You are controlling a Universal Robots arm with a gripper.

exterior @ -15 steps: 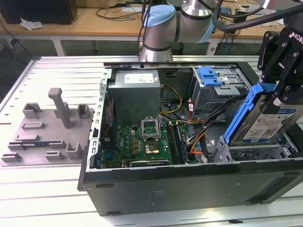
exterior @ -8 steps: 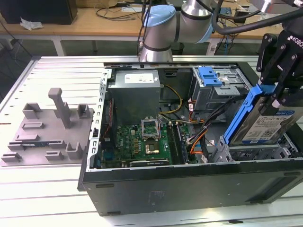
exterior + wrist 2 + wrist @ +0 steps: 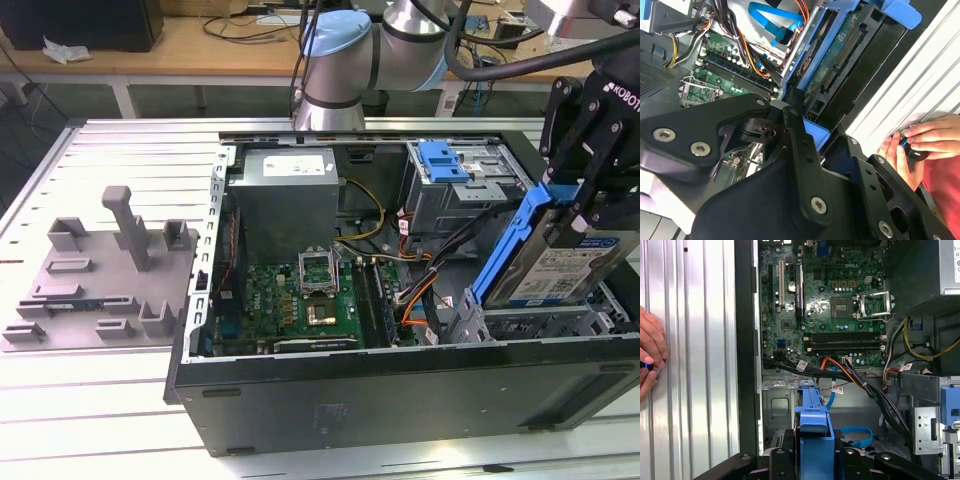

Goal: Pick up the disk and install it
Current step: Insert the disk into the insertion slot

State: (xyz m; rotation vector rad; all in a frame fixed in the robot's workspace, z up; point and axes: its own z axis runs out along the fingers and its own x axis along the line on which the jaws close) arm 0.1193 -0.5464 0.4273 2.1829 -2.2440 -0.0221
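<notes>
The disk [image 3: 558, 272], a silver drive with a blue-and-white label in a blue plastic carrier, hangs tilted over the open computer case's front corner on the exterior view's right. My gripper [image 3: 583, 205] is opening at its raised end, with the black fingers around the carrier. The lower end of the disk points down toward the grey metal bay [image 3: 540, 325] inside the case. The second wrist view shows the disk's [image 3: 840, 50] circuit-board underside running away from my black linkage. The carrier's blue edge [image 3: 813, 425] stands between the jaws in the first wrist view.
The case [image 3: 400, 385] lies open with motherboard [image 3: 300, 295], power supply [image 3: 290, 195] and cable bundles [image 3: 425, 275]. A grey drive cage with a blue bracket [image 3: 445, 160] sits behind the disk. A grey fixture [image 3: 100, 270] lies at the exterior view's left. A person's hand [image 3: 932, 135] rests on the table beside the case.
</notes>
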